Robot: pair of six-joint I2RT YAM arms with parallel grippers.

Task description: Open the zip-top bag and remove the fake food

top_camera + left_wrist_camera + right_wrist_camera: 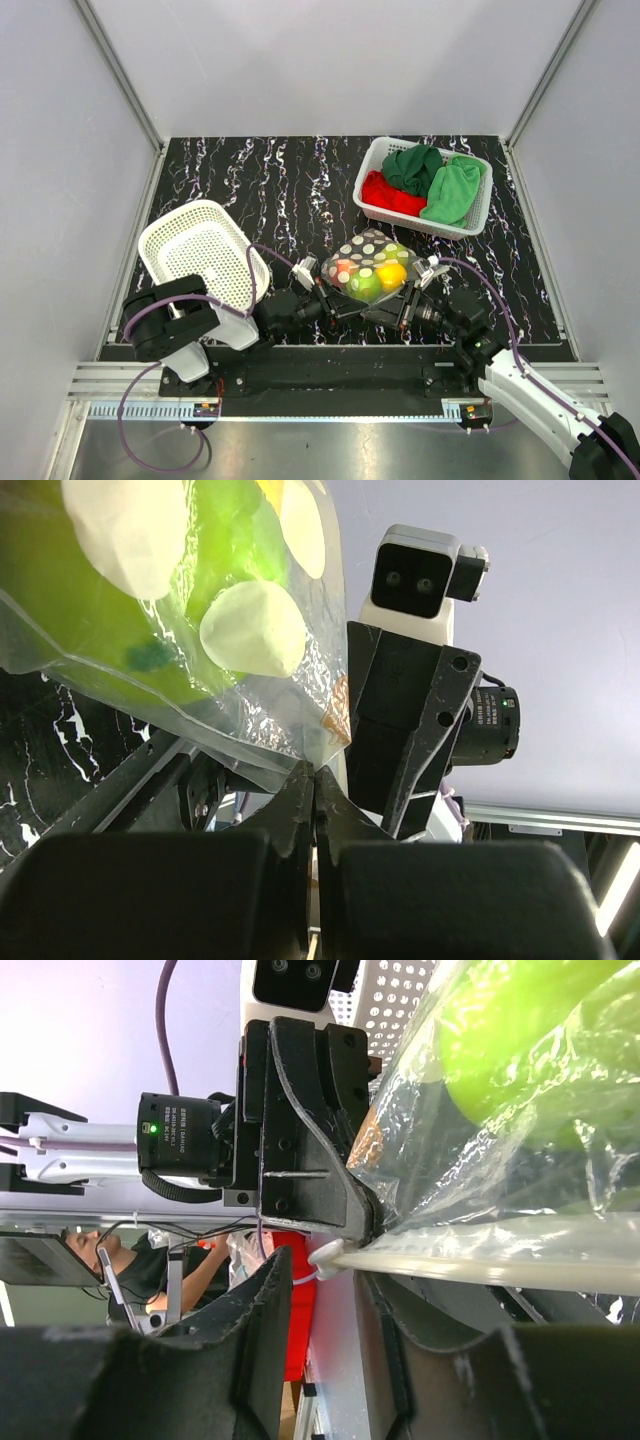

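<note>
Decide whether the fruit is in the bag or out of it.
In. The fruit shows through the spotted bag; none lies loose on the table.

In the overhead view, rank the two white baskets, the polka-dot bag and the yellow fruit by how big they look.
Largest: empty white basket and basket of cloths, about alike, so unranked.
Then the zip-top bag.
Smallest: the yellow fruit inside it.
</note>
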